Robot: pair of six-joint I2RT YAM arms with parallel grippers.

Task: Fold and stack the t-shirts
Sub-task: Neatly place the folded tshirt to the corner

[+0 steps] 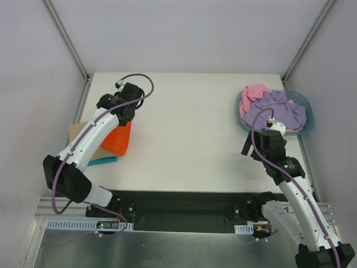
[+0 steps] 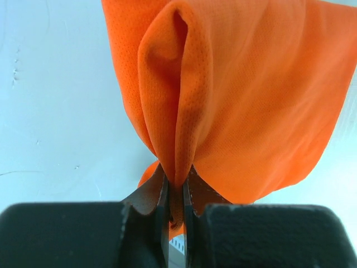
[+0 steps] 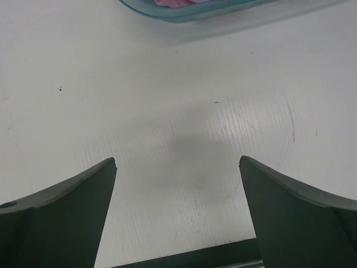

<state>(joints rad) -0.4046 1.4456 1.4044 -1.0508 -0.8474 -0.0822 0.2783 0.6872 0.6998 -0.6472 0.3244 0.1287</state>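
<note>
Two shirts, the lilac shirt point(image 1: 276, 113) and the pink shirt point(image 1: 255, 92), lie in the basin point(image 1: 309, 114) at the far right corner of the counter point(image 1: 189, 139). The orange shirt point(image 2: 245, 100) is near the left edge, one fold pinched in the left jaws. The right jaws are spread, empty. I think orange should be laid flat slowly before folding.

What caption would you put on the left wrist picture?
Left gripper pinching a fold of the orange t-shirt over the white table.

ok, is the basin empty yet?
Not empty. The basin holds the lilac t-shirt, crumpled on top, and the pink t-shirt bunched at its far left corner.
</note>
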